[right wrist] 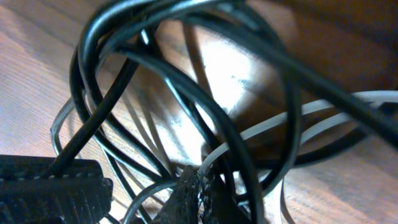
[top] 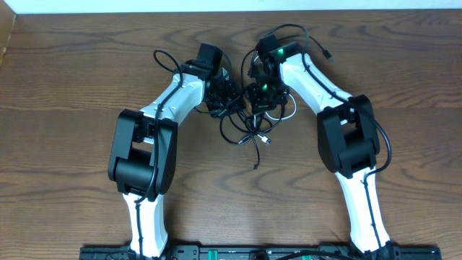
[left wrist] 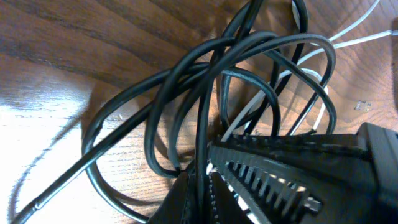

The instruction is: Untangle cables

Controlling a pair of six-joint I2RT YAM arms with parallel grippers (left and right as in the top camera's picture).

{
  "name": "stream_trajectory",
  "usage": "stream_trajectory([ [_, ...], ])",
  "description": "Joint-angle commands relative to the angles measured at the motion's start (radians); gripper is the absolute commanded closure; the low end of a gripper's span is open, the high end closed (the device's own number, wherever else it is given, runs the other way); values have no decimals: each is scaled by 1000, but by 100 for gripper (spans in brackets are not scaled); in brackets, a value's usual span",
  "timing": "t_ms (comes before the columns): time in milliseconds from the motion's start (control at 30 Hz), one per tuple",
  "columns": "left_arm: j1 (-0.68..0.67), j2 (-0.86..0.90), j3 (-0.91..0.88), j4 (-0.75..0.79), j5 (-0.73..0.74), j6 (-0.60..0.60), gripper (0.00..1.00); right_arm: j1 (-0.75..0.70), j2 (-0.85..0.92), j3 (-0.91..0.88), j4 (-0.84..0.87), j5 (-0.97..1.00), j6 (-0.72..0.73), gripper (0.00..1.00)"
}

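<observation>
Now, both arms lean in over the cables (top: pixel 249 126), a knotted heap of black and white loops on the bench (top: pixel 72 79), mid-width and closer to the far edge. Left claw (left wrist: pixel 200 186) is clenched on a black cord (left wrist: pixel 204 124) that runs straight down between its fingers. Right claw (top: pixel 256 97) is clamped tight too, low among the loops, but it's too blurred to say whether a strand is caught. A white cord (right wrist: pixel 367 98) arcs just beside it.
</observation>
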Motion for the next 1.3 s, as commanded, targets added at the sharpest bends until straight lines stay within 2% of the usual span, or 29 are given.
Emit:
stream_trajectory([
  [0,2,12,-4,-5,-29,-9,93,-30,-61,27,13,-136,-72,99],
  [433,2,12,-4,-5,-29,-39,92,-224,-299,30,62,-564,-79,99],
  [633,2,12,-4,-5,-29,-39,92,-255,-301,27,-6,-390,-79,98],
  [800,17,11,-4,-5,-16,-47,93,-188,-275,-19,3,-216,-22,74],
  [833,26,11,-4,0,8,-46,93,-175,-265,-23,6,-202,-13,72],
  [1000,78,4,-4,105,275,42,93,-112,-180,-26,27,-197,-6,72],
  [1200,116,3,-4,102,402,103,92,-75,-90,-26,28,-197,6,75],
  [1267,116,3,-4,100,403,109,92,-72,-82,-26,31,-196,6,75],
])
